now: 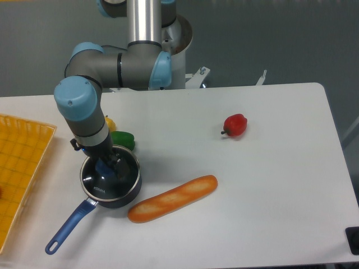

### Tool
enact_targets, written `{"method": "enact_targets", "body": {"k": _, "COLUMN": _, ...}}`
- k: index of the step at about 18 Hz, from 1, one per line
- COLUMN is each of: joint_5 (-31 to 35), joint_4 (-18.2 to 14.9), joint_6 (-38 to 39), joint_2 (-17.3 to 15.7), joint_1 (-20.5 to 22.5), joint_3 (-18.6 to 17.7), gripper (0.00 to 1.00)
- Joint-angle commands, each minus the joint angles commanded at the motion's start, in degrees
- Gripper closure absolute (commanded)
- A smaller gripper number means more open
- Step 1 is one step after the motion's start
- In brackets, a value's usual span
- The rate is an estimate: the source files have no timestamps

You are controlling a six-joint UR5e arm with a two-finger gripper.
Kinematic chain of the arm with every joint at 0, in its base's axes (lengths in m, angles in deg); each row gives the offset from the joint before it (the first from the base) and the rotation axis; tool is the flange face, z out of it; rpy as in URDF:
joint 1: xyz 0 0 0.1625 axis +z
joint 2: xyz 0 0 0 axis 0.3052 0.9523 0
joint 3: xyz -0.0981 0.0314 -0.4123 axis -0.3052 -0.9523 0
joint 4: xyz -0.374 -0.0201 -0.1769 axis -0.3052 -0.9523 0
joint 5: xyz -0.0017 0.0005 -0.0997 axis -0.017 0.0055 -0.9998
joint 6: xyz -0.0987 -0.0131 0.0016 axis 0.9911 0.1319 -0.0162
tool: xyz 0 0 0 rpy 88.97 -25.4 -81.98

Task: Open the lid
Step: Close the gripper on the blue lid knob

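White table (pixel 269 185) holds the lid (pixel 112 178) on its blue pan (pixel 76 219), the gripper (pixel 105 166) down at its knob, grip unclear, with bread (pixel 171 198) and peppers (pixel 235 124) nearby.

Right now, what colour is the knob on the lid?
Blue; the knob sits centred on the clear glass lid, under the fingers, in the fixed camera view.
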Motion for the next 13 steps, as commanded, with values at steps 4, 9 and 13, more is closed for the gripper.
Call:
{"method": "enact_targets", "body": {"k": 4, "joint_5": -0.09, "joint_4": -0.09, "joint_6": -1.31, "joint_2": 0.61, "joint_1": 0.0, "joint_3": 0.0, "gripper": 0.0}}
{"method": "enact_targets", "body": {"k": 9, "joint_5": -0.09, "joint_4": -0.26, "joint_6": -1.5, "joint_2": 1.49, "joint_1": -0.18, "joint_3": 0.0, "gripper": 0.0}}
{"method": "enact_targets", "body": {"k": 13, "joint_5": -0.09, "joint_4": -0.7, "joint_6": -1.5, "joint_2": 1.49, "joint_1": -0.18, "joint_3": -0.26, "gripper": 0.0}}
